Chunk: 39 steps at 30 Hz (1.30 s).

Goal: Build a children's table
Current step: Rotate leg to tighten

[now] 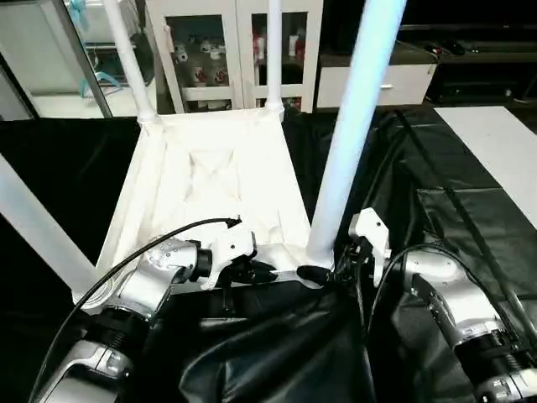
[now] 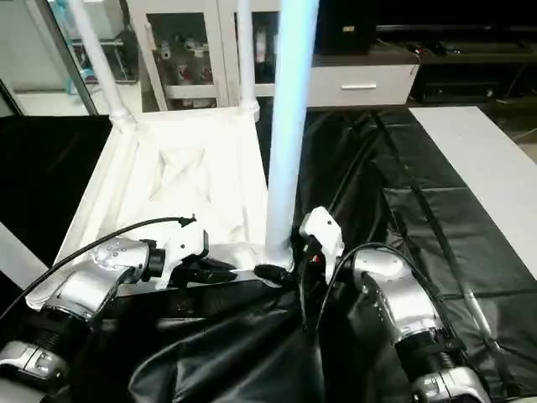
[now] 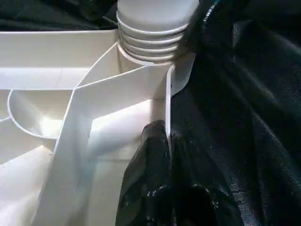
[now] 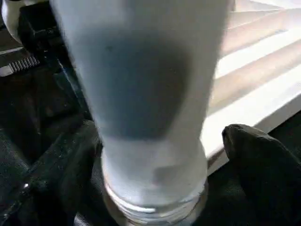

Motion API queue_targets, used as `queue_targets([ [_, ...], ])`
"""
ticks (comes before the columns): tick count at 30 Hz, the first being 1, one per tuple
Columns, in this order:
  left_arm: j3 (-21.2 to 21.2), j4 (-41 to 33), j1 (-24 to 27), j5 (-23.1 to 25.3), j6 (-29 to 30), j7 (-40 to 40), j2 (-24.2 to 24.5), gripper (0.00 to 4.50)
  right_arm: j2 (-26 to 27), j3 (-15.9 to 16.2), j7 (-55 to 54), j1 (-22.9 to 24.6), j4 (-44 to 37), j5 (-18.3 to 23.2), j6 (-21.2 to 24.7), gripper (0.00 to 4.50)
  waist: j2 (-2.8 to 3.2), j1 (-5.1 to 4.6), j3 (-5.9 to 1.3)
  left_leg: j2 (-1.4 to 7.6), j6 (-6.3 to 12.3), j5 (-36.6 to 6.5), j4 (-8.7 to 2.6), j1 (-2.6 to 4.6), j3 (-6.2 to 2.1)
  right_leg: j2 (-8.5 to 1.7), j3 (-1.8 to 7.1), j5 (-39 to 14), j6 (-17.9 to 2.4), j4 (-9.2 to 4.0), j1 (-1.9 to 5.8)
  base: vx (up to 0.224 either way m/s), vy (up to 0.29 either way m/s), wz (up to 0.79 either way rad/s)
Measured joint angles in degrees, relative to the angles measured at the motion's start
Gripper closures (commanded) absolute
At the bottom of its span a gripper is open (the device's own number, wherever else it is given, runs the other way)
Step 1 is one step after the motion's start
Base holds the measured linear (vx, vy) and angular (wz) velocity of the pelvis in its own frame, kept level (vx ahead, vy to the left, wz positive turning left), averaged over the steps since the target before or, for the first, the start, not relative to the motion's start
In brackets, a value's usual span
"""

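The white plastic tabletop (image 1: 210, 180) lay upside down on the black-covered work table (image 1: 478, 210), its ribbed underside facing up, with raised walls meeting at rounded corner sockets. Two white legs (image 1: 126, 54) stood in the sockets on the side farthest from the claws, and another slanted off past the left arm. The nearest leg (image 1: 357, 117), a long tapered tube with a bluish sheen, rose upright from the corner socket right between the two claws; ridged rings showed at its base where it met the socket. The left claw (image 3: 168, 155) was pinched closed on the thin side wall of the tabletop, just beside that socket, one finger (image 3: 146, 155) inside the wall and one outside. The right claw (image 4: 155, 160) stood wide open around the foot of the nearest leg, a black finger (image 4: 256, 155) on each side of it, clear of the tube.
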Motion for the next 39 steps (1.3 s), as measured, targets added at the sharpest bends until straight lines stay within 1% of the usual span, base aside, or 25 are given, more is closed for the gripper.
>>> queue_targets([
  [2,-0.01,0.02,-0.05,0.0,0.02,-0.05,-0.04,4.5,0.52,-0.05,0.27,-0.59,0.15,0.04,-0.01,0.18,0.0,0.05,0.0,0.0,0.02,0.01,0.0,0.0,0.0,0.0,-0.01,0.0,0.0,0.02,0.0,0.0,0.0,0.0],
  [4,-0.07,0.03,-0.14,0.0,0.06,-0.05,-0.09,4.5,0.96,-0.04,0.86,-0.81,0.4,0.12,-0.08,0.4,0.0,0.17,0.0,0.0,0.1,0.06,0.0,0.0,-0.01,0.0,-0.01,0.0,0.0,0.03,-0.01,0.0,0.0,0.0],
  [6,-0.12,0.04,-0.22,0.0,0.08,-0.04,-0.11,4.5,1.06,-0.03,1.36,-0.81,1.26,0.2,-0.08,0.53,-0.02,0.24,0.01,0.0,0.11,0.07,0.02,-0.02,0.0,0.0,-0.01,0.0,0.0,0.03,-0.01,0.0,0.0,0.0],
  [8,-0.22,0.04,-0.23,-0.06,0.23,-0.13,-0.01,4.5,1.04,-0.03,1.48,-0.81,1.63,0.22,-0.08,0.67,-0.02,0.17,0.01,0.0,0.1,0.06,0.02,-0.02,0.0,0.0,-0.01,0.0,0.0,0.03,-0.01,0.0,0.0,0.0],
  [9,-0.22,0.05,-0.23,-0.09,0.29,-0.15,0.02,4.5,1.04,-0.02,1.58,-0.81,1.63,0.28,-0.07,0.81,-0.02,0.15,0.01,0.0,0.1,0.06,0.02,-0.01,0.0,0.0,-0.01,0.0,0.0,0.04,-0.01,0.0,0.0,0.0],
  [10,-0.22,0.06,-0.22,-0.11,0.34,-0.16,0.04,4.5,1.04,-0.02,1.82,-0.81,1.63,0.29,-0.06,0.81,-0.02,0.14,0.01,0.01,0.09,0.05,0.02,-0.01,0.0,0.0,-0.01,0.0,0.0,0.05,-0.01,0.0,0.0,0.0],
  [15,-0.22,0.06,-0.26,-0.11,0.43,-0.32,0.07,4.5,1.05,0.01,2.7,-0.81,1.64,0.29,-0.07,1.35,-0.02,0.14,0.01,0.01,0.07,0.04,0.02,-0.01,-0.01,0.0,-0.01,0.0,0.0,0.04,-0.01,0.0,0.0,0.0],
  [17,-0.22,0.06,-0.27,-0.13,0.46,-0.44,0.1,4.5,1.05,0.0,2.8,-0.81,1.66,0.27,-0.1,1.46,-0.02,0.14,0.01,0.01,0.08,0.05,0.02,-0.01,-0.01,0.0,-0.01,0.0,0.0,0.05,-0.01,0.0,0.0,0.0],
  [19,-0.24,0.05,-0.26,-0.17,0.47,-0.58,0.16,4.5,1.06,0.0,3.01,-0.81,1.71,0.27,-0.11,1.67,-0.02,0.15,0.01,0.02,0.08,0.05,0.02,-0.01,-0.01,0.0,-0.02,0.0,0.0,0.05,-0.01,0.0,0.0,0.0],
  [22,-0.35,0.02,-0.25,-0.35,0.6,-0.69,0.28,4.5,1.09,0.0,3.18,-0.81,1.79,0.27,-0.2,1.75,-0.02,0.15,0.01,0.02,0.06,0.04,0.02,-0.01,-0.01,0.0,-0.02,-0.01,0.0,0.05,-0.01,0.0,0.0,0.0],
  [25,-0.38,0.0,-0.18,-0.68,0.97,-0.69,0.67,4.5,1.91,-0.05,2.42,-0.85,2.91,0.04,-1.73,1.78,-0.09,0.1,-0.03,0.03,0.04,0.03,0.01,0.02,-0.01,0.01,-0.02,0.0,0.0,0.06,-0.01,0.0,0.0,0.0],
  [27,0.13,0.3,-0.17,-0.63,1.21,0.23,0.43,4.5,3.62,-0.16,-0.18,-1.22,4.92,-0.78,-4.03,1.79,-0.31,-0.38,0.03,0.02,-0.06,0.02,0.04,0.06,0.0,0.01,0.03,0.0,-0.01,0.24,0.01,0.0,0.0,0.0],
  [29,0.71,1.38,-0.72,-0.05,1.45,2.66,-0.15,4.5,5.43,-0.52,-4.47,-2.12,6.97,-1.26,-5.0,1.8,-0.53,-0.94,0.14,0.01,-0.17,0.07,0.09,0.08,0.0,0.01,0.09,0.05,-0.09,0.41,0.06,0.0,0.0,0.0],
  [30,1.1,2.63,-1.6,0.62,1.82,5.31,-1.41,4.5,6.95,-1.87,-8.52,-2.36,8.18,-1.37,-4.88,1.8,-0.63,-1.21,0.2,0.0,-0.21,0.1,0.09,0.35,-0.01,0.01,0.09,0.1,-0.16,0.39,0.08,0.0,0.0,0.0],
  [31,1.33,3.43,-2.25,0.97,2.28,7.36,-2.33,4.5,8.09,-2.91,-11.64,-2.59,8.88,-1.45,-4.55,1.8,-0.64,-1.42,0.22,-0.05,-0.22,0.1,0.08,0.4,-0.01,0.01,0.14,0.06,-0.1,0.36,0.09,0.0,0.0,0.0],
  [32,1.48,4.45,-3.02,1.56,3.33,10.02,-3.92,4.5,9.48,-4.17,-16.06,-2.76,9.39,-1.72,-3.86,1.81,-0.61,-1.62,0.22,-0.1,-0.24,0.11,0.09,0.48,-0.01,0.0,0.23,0.05,-0.08,0.37,0.13,0.0,0.0,0.0],
  [34,1.57,5.59,-4.05,2.14,4.86,13.4,-5.95,4.5,11.15,-5.43,-21.61,-3.1,9.92,-2.21,-3.16,1.81,-0.6,-1.77,0.23,-0.15,-0.24,0.12,0.07,0.6,-0.01,0.0,0.31,0.02,-0.03,0.36,0.19,0.0,0.0,0.0],
  [36,1.72,7.59,-5.67,2.46,6.28,17.9,-7.88,4.5,13.44,-6.3,-29.08,-4.55,11.38,-3.48,-2.7,1.81,-0.55,-1.93,0.26,-0.16,-0.24,0.12,0.06,0.65,-0.02,0.01,0.3,0.0,0.0,0.31,0.16,0.0,0.0,0.0],
  [39,2.28,11.59,-9.09,3.19,9.3,26.78,-13.14,4.5,17.25,-8.77,-42.54,-7.61,15.41,-5.57,-3.64,1.81,-0.24,-1.98,0.36,-0.2,-0.24,0.12,-0.02,0.56,-0.05,0.01,0.25,0.0,0.01,-0.1,0.17,0.0,0.0,0.0],
])
